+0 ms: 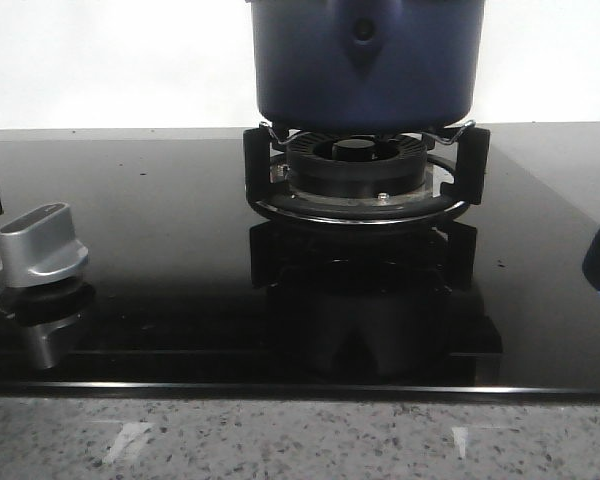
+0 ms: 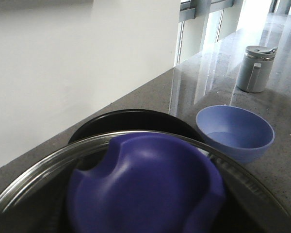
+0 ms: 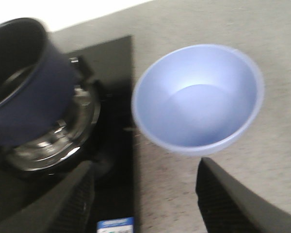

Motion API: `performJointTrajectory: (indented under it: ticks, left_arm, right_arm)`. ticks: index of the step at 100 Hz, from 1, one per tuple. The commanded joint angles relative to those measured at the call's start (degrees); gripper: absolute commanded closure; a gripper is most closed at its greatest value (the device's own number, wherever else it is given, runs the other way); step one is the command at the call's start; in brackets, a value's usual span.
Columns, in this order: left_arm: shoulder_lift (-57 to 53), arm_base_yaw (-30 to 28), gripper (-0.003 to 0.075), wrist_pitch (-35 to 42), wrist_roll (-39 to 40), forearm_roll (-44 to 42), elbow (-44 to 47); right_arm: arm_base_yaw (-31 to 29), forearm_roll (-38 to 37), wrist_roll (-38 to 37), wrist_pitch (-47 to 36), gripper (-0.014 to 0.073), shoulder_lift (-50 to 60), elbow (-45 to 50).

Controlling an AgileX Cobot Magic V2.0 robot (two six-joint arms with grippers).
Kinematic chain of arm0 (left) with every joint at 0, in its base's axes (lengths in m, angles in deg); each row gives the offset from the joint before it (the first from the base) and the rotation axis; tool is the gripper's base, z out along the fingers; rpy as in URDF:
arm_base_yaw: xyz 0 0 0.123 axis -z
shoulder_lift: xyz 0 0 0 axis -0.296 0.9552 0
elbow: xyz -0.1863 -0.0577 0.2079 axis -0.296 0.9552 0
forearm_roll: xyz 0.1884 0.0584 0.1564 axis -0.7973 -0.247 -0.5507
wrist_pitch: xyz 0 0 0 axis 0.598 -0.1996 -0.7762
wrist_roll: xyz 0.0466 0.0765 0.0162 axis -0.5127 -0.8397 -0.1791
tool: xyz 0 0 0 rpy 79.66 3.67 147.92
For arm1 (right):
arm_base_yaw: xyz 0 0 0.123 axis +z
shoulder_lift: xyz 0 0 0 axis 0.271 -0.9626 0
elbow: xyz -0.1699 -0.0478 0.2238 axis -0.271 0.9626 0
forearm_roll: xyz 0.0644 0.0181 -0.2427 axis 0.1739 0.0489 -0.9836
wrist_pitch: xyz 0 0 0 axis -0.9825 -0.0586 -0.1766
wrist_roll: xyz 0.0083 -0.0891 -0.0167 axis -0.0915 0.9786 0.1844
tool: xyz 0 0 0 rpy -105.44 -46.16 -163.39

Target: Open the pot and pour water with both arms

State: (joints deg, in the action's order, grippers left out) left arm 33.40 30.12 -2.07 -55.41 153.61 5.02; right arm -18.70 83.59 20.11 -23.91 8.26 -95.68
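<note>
Front view: pot [image 1: 365, 65] on burner [image 1: 358, 175]. R gripper [image 3: 144, 204] jaws wide, empty. L jaws hidden, can't tell.

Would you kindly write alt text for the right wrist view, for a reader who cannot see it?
A light blue bowl sits on a speckled grey counter beside a black stovetop, with the open dark blue pot above the burner. The right gripper shows two dark fingers spread apart, holding nothing.

Plain white wall [image 1: 110, 60] behind a speckled grey stone surface [image 1: 280, 440], with a glossy black glass cooktop [image 1: 160, 250] set into it. Windows [image 2: 203, 19] with grey frames at the far end; daylight glares off the stone.
</note>
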Motion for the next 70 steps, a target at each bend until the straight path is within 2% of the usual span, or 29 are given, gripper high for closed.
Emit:
performJointTrajectory:
  ticks: [1, 22, 32, 59, 70]
  left_arm:
    - [-2.6, -0.2, 0.0362, -0.3, -0.3, 6.7, -1.7]
    - [-2.6, -0.2, 0.0362, -0.3, -0.3, 9.5, -1.7]
    - [-2.6, -0.2, 0.0362, -0.3, -0.3, 9.7, -1.7]
    - [-2.6, -0.2, 0.0363, -0.3, -0.3, 10.4, -1.7]
    - [-2.6, -0.2, 0.0363, -0.3, -0.3, 10.4, -1.7]
  right_arm:
    - [-0.5, -4.5, -0.9, 1.0, 0.0181, -6.7, -8.1]
    - [-6.8, -6.4, -2.2, 0.1, 0.0181, -17.2, -15.9]
    - [-8.8, -6.5, -3.8, 0.1, 0.0181, -21.4, -16.0]
    - [-9.3, -10.7, -4.9, 3.6, 0.0181, -29.3, -16.0]
    - [-12.4, -10.8, -4.9, 4.8, 0.0181, -30.6, -16.0]
